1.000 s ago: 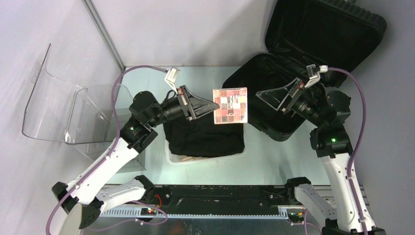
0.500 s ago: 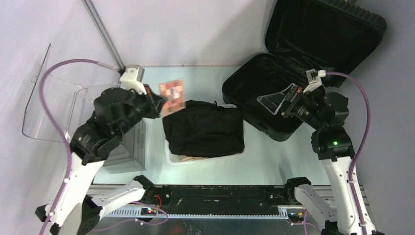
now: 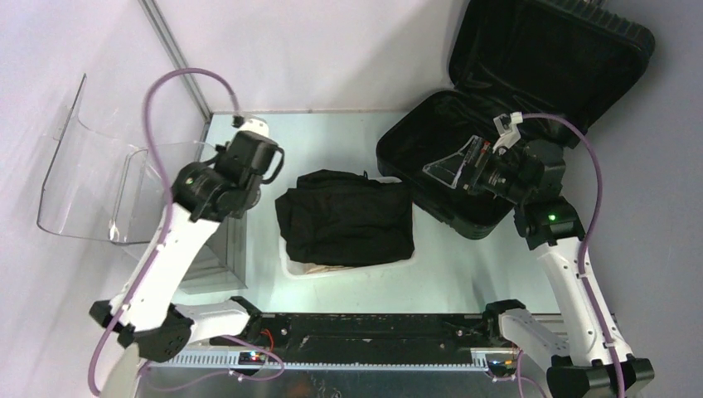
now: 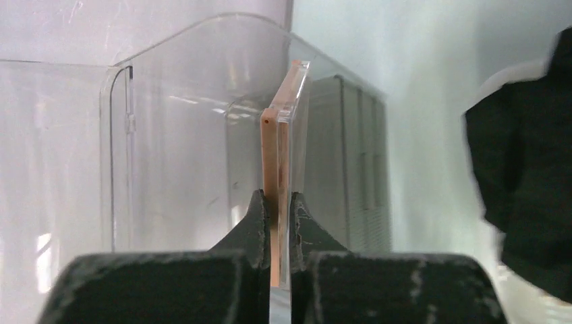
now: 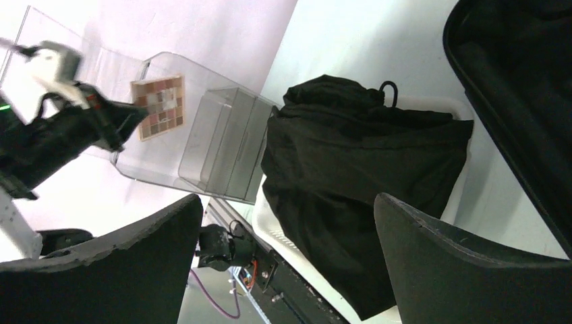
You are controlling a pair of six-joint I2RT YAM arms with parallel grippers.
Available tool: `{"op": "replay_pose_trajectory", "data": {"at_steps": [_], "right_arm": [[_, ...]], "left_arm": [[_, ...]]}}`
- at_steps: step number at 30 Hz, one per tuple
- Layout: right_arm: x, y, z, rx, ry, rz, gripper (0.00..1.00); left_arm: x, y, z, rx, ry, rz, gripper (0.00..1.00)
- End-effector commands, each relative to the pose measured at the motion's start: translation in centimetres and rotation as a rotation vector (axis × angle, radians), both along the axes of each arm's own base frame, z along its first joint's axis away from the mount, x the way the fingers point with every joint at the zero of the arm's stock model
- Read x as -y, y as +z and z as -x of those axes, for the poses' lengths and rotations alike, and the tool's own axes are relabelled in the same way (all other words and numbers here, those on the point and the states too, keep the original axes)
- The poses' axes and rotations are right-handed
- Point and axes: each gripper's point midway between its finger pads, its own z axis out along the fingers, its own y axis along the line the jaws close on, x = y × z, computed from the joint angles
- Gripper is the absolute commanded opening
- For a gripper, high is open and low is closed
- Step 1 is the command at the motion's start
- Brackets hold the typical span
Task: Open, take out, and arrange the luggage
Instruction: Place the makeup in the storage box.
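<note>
The black hard-shell luggage [image 3: 530,75] lies open at the back right, lid upright, its fabric-lined base [image 3: 419,137] showing. Its rim shows in the right wrist view [image 5: 512,135]. My left gripper [image 4: 277,202] is shut on a thin pink and brown checkered palette [image 4: 283,135], seen edge-on, held upright over the clear acrylic organizer [image 4: 175,135]. The right wrist view shows the palette's face [image 5: 158,106] at the left gripper's fingertips [image 5: 131,116]. In the top view the left wrist [image 3: 244,162] hides the palette. My right gripper [image 3: 452,170] is open and empty above the luggage's front edge.
A black folded garment [image 3: 346,217] lies in a white plastic basket [image 3: 292,267] at the table's middle. The clear organizer [image 3: 124,191] stands at the left, partly off the table. A metal post [image 3: 178,62] rises at the back left.
My left arm has swung left with the palette, from the table's middle to over the clear organizer, its wrist turned downward. My right gripper has drifted slightly left, still open.
</note>
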Motion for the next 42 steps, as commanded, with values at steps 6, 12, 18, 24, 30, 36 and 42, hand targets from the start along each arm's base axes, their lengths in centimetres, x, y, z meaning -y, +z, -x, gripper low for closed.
{"op": "replay_pose_trajectory", "data": {"at_steps": [6,12,18,24,30,36,42], "right_arm": [[-1.6,4.0,1.0,0.101,0.056,-0.071,1.0],[-1.5,4.0,1.4,0.102,0.048,-0.065,1.0],[-1.3,4.1,1.8,0.108,0.048,-0.036,1.0],[-0.8,3.5,2.1,0.106,0.031,-0.002,1.0],[-0.7,3.9,2.3,0.125,0.024,0.0,1.0],[0.2,2.1,2.5,0.106,-0.002,0.079,1.0],[0.9,1.3,2.7,0.094,-0.038,0.118,1.0]], "left_arm": [[-6.8,-3.0,1.3,-0.219,0.228,-0.328,0.0],[-8.5,-4.6,0.8,-0.273,0.275,-0.447,0.0],[-10.7,-9.3,0.8,-0.354,0.325,-0.466,0.0],[-10.9,-11.1,0.2,-0.414,0.316,-0.435,0.0],[-10.6,-14.3,0.7,-0.499,0.29,-0.412,0.0],[-10.9,-15.3,1.2,-0.507,0.287,-0.395,0.04],[-10.8,-14.3,1.0,-0.48,0.29,-0.377,0.39]]}}
